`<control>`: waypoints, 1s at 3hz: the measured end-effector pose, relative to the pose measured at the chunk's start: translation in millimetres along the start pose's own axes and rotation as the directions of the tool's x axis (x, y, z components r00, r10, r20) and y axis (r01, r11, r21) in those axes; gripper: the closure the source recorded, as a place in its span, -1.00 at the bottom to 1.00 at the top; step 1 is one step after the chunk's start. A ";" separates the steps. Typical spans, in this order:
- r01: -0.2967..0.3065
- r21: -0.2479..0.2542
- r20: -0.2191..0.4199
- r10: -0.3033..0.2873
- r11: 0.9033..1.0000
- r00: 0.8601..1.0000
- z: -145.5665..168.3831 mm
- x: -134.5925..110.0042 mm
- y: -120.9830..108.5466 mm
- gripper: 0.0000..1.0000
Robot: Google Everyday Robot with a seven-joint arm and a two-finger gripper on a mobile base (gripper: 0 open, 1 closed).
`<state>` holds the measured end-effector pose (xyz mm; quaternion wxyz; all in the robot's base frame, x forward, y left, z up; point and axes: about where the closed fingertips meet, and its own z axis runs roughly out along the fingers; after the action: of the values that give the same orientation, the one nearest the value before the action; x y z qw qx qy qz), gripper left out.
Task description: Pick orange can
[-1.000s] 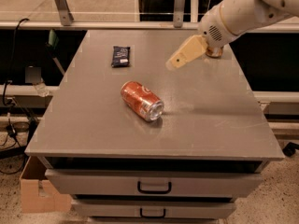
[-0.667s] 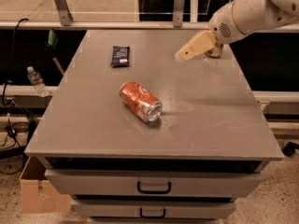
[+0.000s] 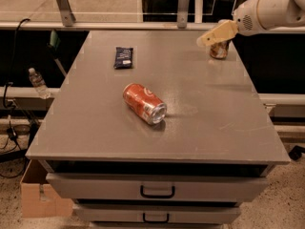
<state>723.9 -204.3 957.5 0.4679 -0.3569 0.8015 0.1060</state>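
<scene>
**Orange can sits just under the end effector at the far right corner**

We have one arm, and its end effector (image 3: 209, 36) hangs over the far right part of the worktop (image 3: 205, 132). We cannot tell whether it is open or closed. The orange can (image 3: 219, 51) stands upright right below it, near the worktop's far right edge, its top partly hidden behind the end effector. Its long axis runs vertically, so we judge that the coming move is a short drop down and slightly right, closing on the can's side wall.

By our count there are two cans. The orange one is the target. The other is a red can (image 3: 144, 103) that lies on its side mid-worktop, well apart from the end effector. One dark packet (image 3: 124, 57) lies toward the far left.
</scene>
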 end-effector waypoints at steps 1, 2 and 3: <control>-0.020 0.040 0.055 0.018 0.999 0.998 7.8 -1.7 -37.5 -1.00; -0.036 0.078 0.085 0.029 0.996 0.996 14.6 4.7 -70.6 -1.00; -0.060 0.116 0.082 0.050 0.991 0.995 25.2 21.0 -97.3 -1.00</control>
<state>799.8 -271.9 942.5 0.5163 -0.3018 0.7969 0.0851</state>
